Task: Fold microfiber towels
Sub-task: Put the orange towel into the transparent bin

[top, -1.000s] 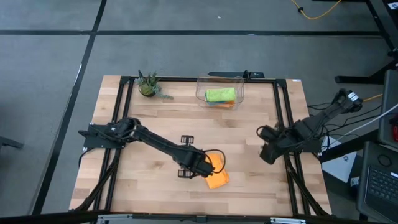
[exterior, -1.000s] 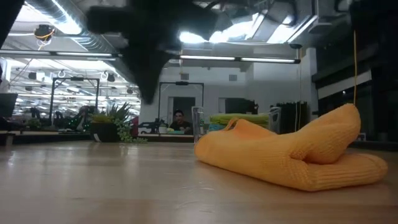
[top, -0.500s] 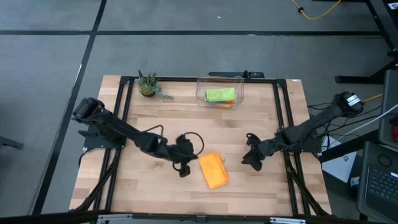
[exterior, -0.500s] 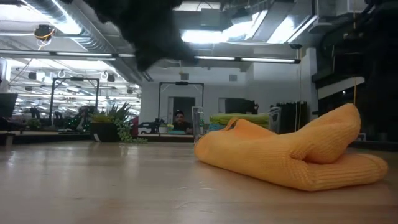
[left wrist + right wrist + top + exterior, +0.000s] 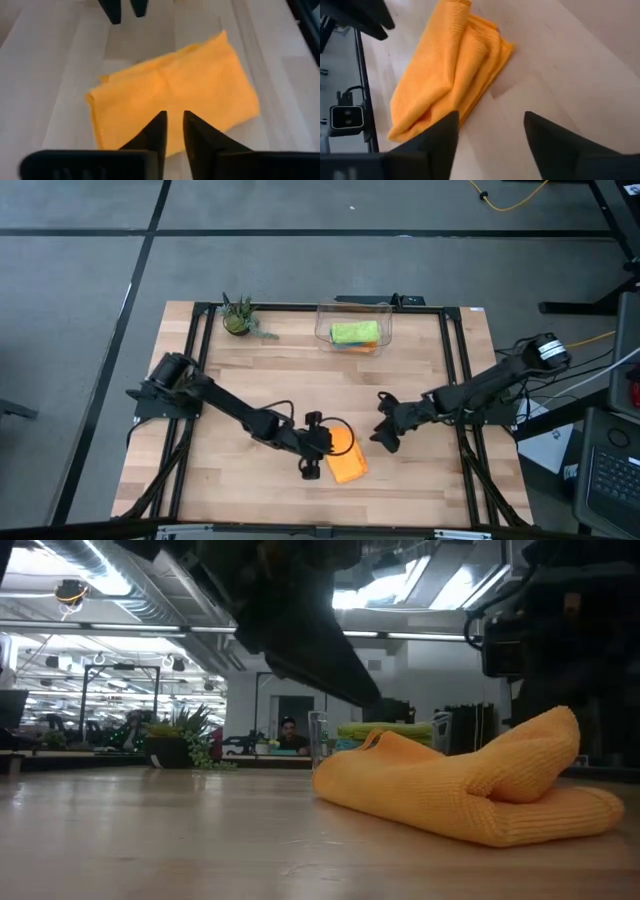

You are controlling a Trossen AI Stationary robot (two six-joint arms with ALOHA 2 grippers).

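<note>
- Wooden table (image 5: 240,370) stands on a grey floor, with a black frame along its edges.
- Beyond the far edge, the level view shows a bright room with ceiling lights and a person (image 5: 288,735) seated well back.
- One orange towel (image 5: 347,459) lies folded on the wood near the front middle of the table; in the level view it (image 5: 470,785) sits as a thick, rounded bundle with one layer over another.
- Left gripper (image 5: 316,448) reaches in from the left and hovers right at the left edge of that towel, and its fingers (image 5: 197,135) stand almost together with a thin slit between them and nothing pinched.
- Right gripper (image 5: 384,430) comes in from the right and sits just beside the towel's right side, apart from it; its fingers (image 5: 547,135) are spread wide with bare wood between them.
- A clear bin (image 5: 352,323) stands at the back middle of the table, holding a green towel (image 5: 355,332) on top of another orange towel (image 5: 358,346) whose edge peeks out.
- A small potted plant (image 5: 238,317) stands at the back left.
</note>
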